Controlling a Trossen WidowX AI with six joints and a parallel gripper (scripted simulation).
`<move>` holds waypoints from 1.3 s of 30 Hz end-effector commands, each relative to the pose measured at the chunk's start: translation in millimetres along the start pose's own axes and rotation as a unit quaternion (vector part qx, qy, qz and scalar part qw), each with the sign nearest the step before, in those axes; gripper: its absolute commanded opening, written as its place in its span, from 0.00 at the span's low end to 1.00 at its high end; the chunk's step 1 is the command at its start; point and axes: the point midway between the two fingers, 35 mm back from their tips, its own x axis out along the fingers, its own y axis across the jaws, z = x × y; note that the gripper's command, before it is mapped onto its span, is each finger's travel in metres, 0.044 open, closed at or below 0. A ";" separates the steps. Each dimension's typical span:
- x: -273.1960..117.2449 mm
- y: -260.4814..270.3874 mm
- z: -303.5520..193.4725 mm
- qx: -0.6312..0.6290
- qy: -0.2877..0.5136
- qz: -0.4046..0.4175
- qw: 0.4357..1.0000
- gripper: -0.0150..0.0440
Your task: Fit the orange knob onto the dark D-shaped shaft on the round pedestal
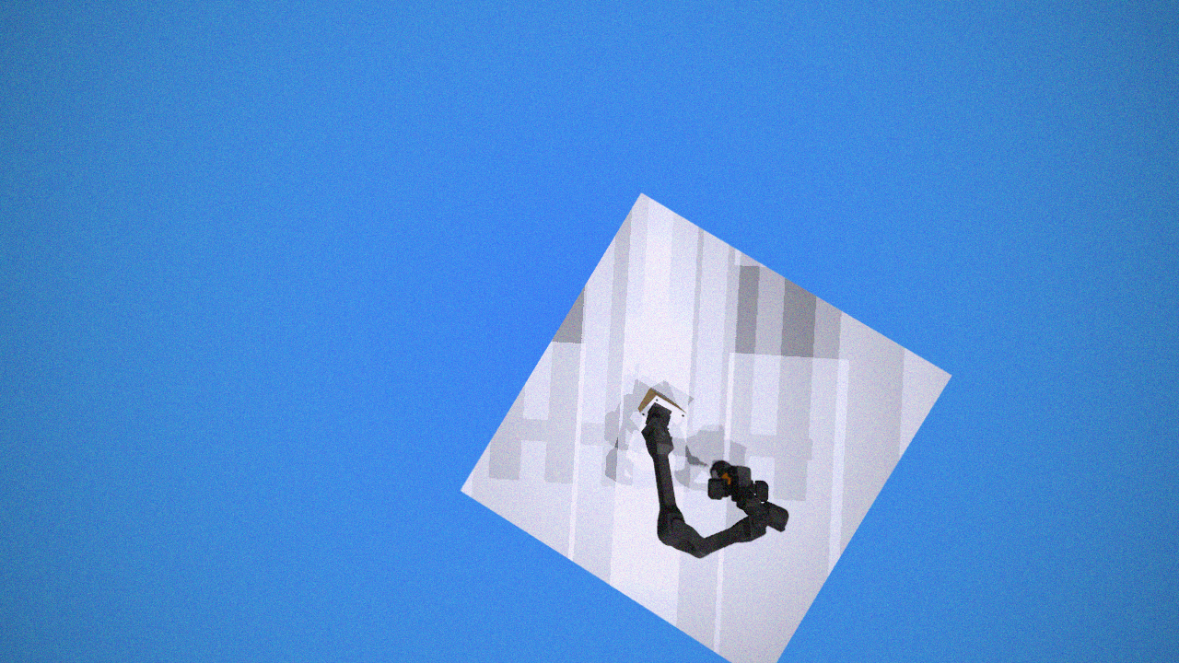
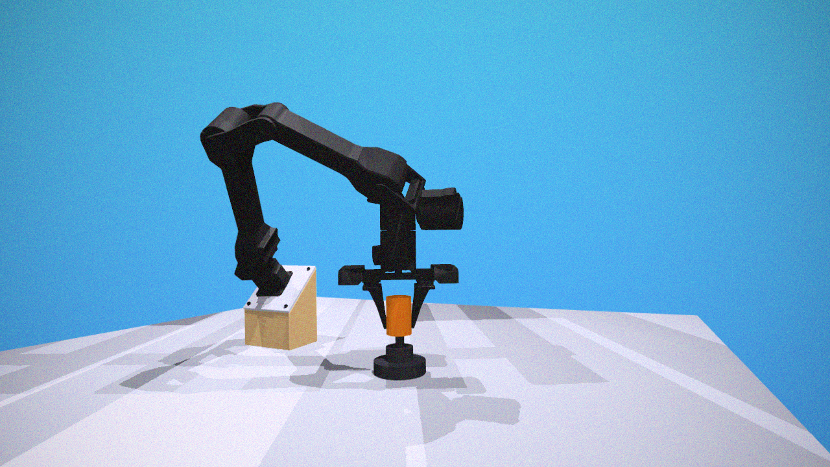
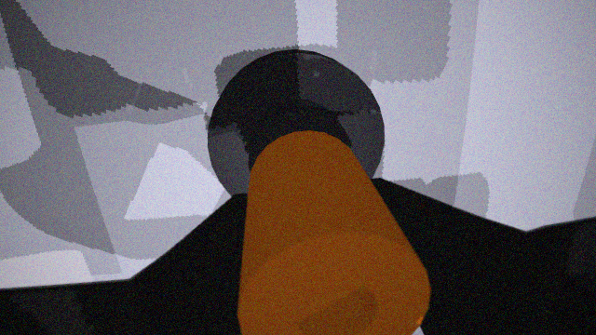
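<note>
The orange knob [image 2: 398, 316] [image 3: 326, 209] [image 1: 726, 477] stands upright between the fingers of my gripper [image 2: 399, 327], which is shut on it. The round dark pedestal [image 2: 399, 368] [image 3: 321, 74] is straight below the knob. A short length of the dark shaft [image 2: 399, 340] shows between the knob's lower edge and the pedestal's upper step, so the knob stands above the pedestal. The shaft's top, its flat side and the knob's hole are hidden. In the wrist view the knob covers the pedestal's middle.
The arm's base sits on a wooden block [image 2: 303, 313] [image 1: 647, 401] with a sloping white plate [image 2: 298, 277], to the left and behind the pedestal in the exterior view. The pale table [image 2: 232, 429] [image 1: 890, 387] carries several grey shadows and bright bands.
</note>
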 end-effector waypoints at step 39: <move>-0.2 -1.4 -1.0 -0.205 0.002 -0.001 0.979 0.25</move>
